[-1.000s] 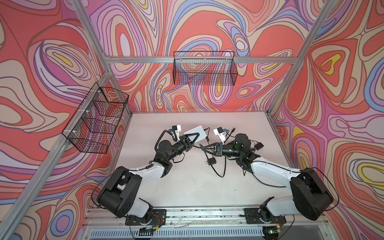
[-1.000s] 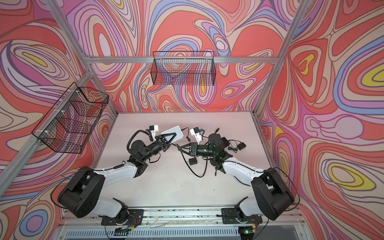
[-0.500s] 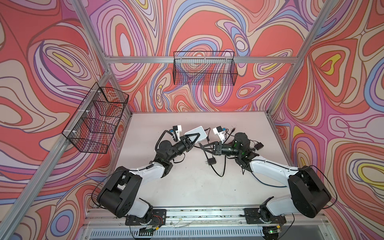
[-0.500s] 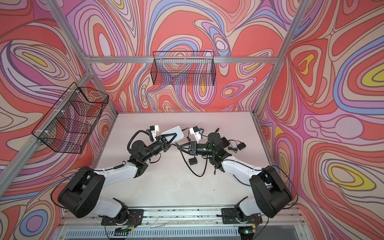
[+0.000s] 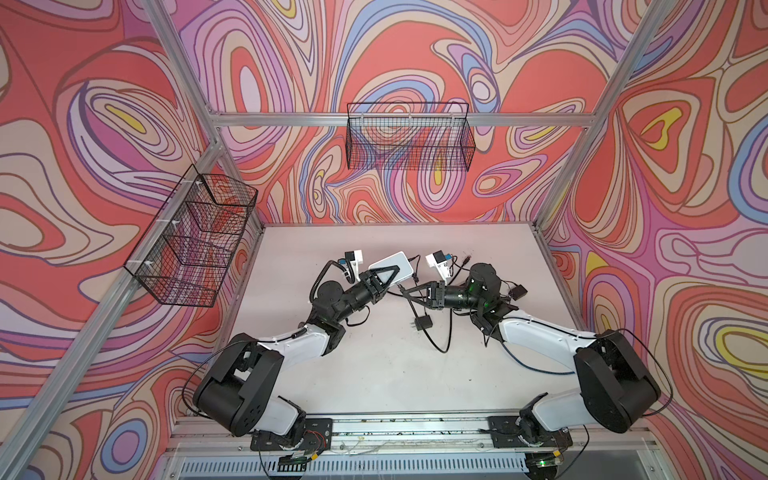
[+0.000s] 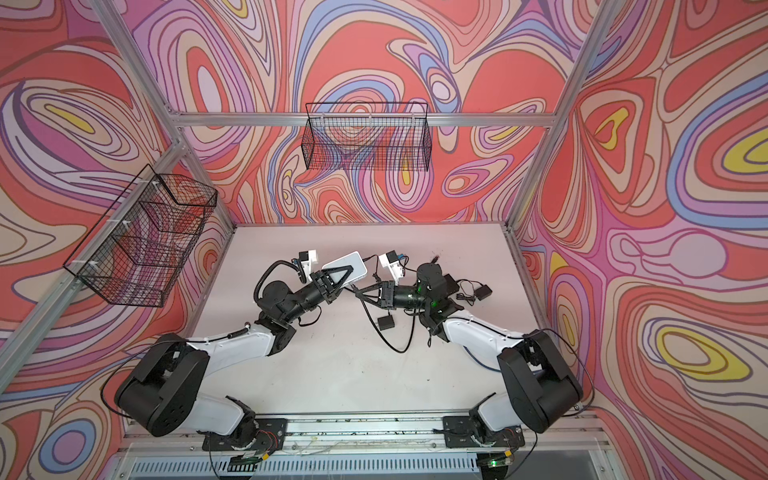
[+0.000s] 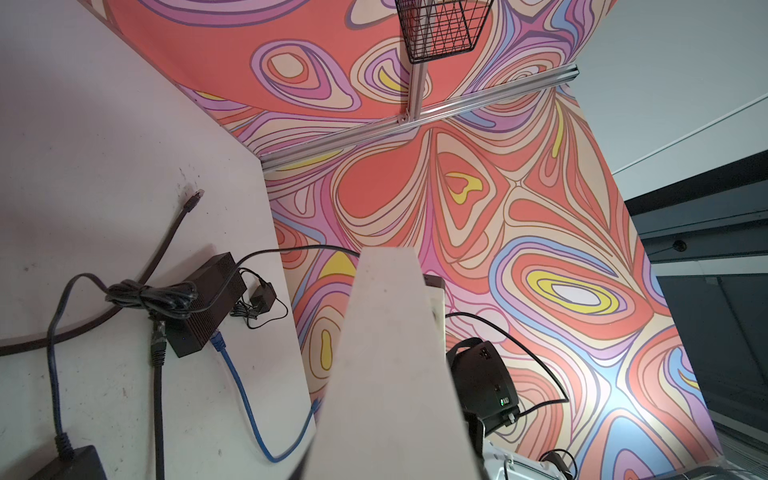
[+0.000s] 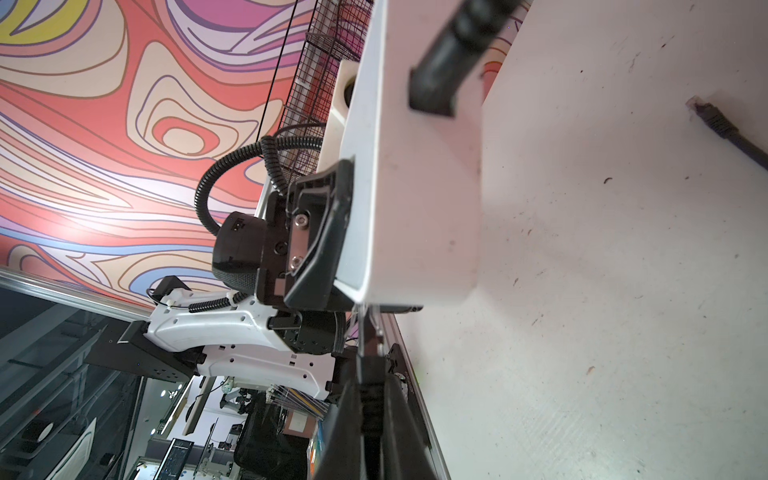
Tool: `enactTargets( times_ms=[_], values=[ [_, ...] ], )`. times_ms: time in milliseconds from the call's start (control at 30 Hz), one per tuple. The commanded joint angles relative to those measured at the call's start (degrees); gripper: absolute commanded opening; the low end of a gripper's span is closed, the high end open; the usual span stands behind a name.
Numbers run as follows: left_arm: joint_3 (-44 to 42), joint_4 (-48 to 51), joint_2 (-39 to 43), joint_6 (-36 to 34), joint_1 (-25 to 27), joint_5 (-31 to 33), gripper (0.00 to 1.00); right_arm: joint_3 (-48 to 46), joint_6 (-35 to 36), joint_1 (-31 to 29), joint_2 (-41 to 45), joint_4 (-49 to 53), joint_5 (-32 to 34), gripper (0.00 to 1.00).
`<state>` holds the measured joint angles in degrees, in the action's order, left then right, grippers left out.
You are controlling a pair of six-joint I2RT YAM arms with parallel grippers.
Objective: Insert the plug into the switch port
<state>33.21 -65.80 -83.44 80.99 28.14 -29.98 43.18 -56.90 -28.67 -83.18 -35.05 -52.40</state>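
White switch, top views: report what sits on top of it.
One black finger of the left gripper lies across the top face of the white switch. The opposing finger underneath is hidden there.

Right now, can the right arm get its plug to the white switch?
Probably yes: the left tool holds the white switch lifted, right before the plug in the right tool; nothing stands between.

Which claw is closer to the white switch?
Left. The left claw grips the white switch by its edge; the right claw, shut on a black cable, sits just beside it.
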Motion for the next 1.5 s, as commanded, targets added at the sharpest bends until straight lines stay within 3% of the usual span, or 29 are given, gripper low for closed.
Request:
enactTargets(
  times_ms=[0, 600, 967, 1133, 1467],
  values=[
    [-0.5, -3.6, 1.8, -0.7, 0.4, -1.5, 0.08, 1.7, 0.0, 0.7, -0.9, -1.6, 0.4, 0.0],
    [-0.9, 0.1, 2.6, -1.3, 0.9, -2.6, 0.07, 4.1, 2.6, 1.1, -1.0, 0.6, -0.3, 0.0],
    [0.5, 1.7, -0.4, -1.3, 4.5, -4.1, 0.07, 6.5, 1.8, 1.1, -3.4, -3.2, -0.3, 0.0],
    [-0.7, -1.4, -2.0, 1.3, 4.6, -6.8, 0.04, 8.6, 7.1, 1.4, -1.5, 3.6, 1.8, 0.0],
    [-1.6, 2.3, -0.7, 0.9, 6.2, -12.0, 0.04, 8.7, 5.8, 1.6, -1.5, -3.5, 3.9, 0.0]
  ],
)
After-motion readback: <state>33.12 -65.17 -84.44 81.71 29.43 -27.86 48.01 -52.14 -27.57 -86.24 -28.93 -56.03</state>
